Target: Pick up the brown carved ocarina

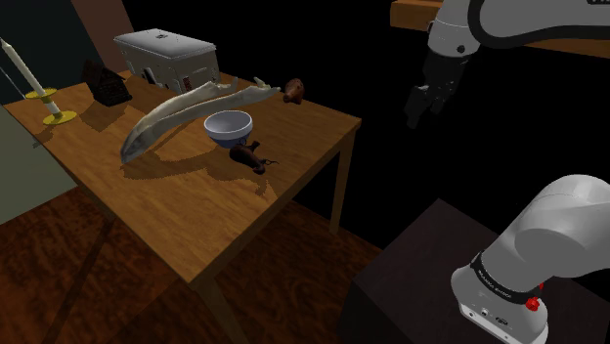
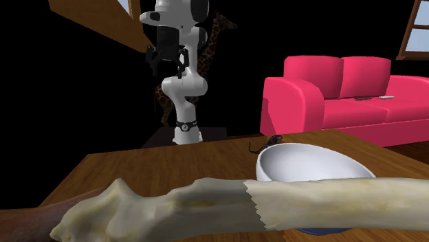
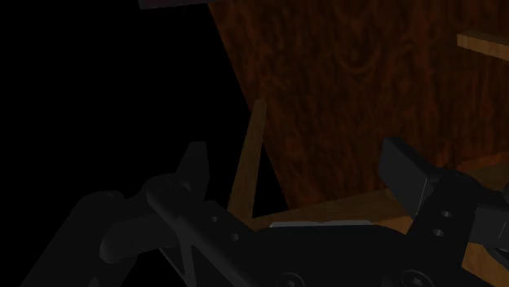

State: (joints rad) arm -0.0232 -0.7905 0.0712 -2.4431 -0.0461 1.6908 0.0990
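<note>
Beyond the table edge, the tool (spread), ocarina well apart.

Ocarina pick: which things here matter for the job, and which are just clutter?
Job:
- brown ocarina, beside the bowl
- gripper, open, hanging beyond the table

Clutter:
- bowl
- long bone-like piece
- candle
- pale box
- small brown object near the table edge
</note>
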